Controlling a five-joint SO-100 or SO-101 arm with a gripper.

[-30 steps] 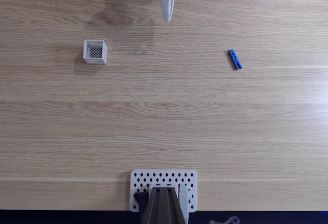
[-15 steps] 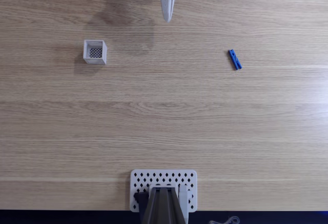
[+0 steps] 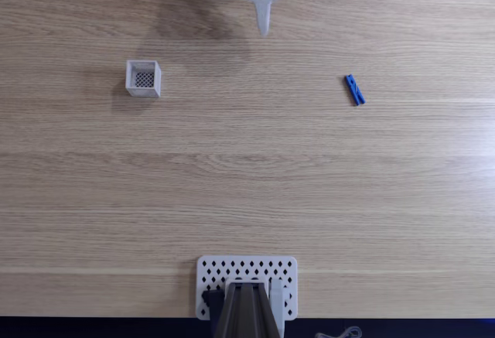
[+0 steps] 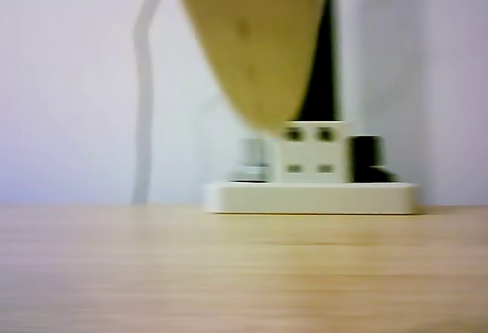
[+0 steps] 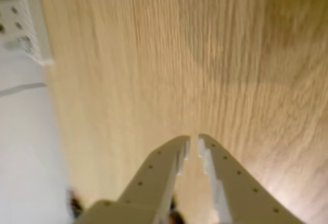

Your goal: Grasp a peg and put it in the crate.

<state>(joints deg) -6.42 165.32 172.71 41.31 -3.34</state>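
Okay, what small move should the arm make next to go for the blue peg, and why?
Probably swing the gripper rightward in the fixed view and down that view toward the small blue plastic clothespin peg. Its fingers look nearly closed with nothing between them, the peg lies untouched on the wooden table, and the little white square crate holds nothing.

Bare table (image 3: 247, 168) btwn end effector (image 3: 264, 29) & peg (image 3: 354, 90); crate (image 3: 143, 78) well apart.

In the fixed view, the crate (image 3: 143, 78) sits left on the tabletop (image 3: 247, 175), the peg (image 3: 355, 90) well apart at right, the tool (image 3: 264, 29) above between them.
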